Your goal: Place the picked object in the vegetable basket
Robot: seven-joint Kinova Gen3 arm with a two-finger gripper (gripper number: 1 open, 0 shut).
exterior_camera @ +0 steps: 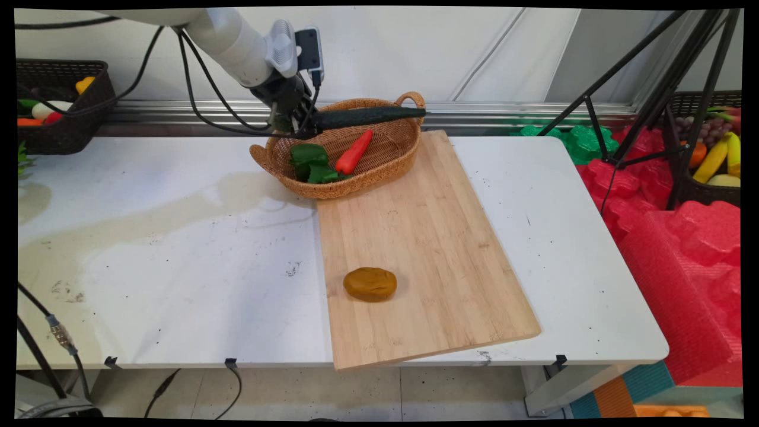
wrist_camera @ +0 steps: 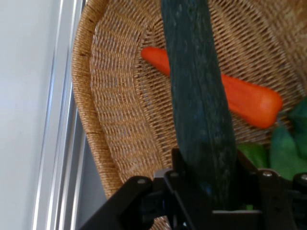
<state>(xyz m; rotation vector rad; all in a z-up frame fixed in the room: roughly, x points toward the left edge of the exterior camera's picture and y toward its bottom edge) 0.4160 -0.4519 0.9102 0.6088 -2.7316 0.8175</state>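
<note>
The gripper (exterior_camera: 302,121) clamps a cucumber (exterior_camera: 370,115) level over the basket (exterior_camera: 391,163), the carrot (exterior_camera: 354,152) at its five o'clock.

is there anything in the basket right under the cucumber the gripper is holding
Yes. The gripper holds the cucumber level above the wicker basket, and a carrot and green leafy vegetable lie inside, beneath it.
</note>
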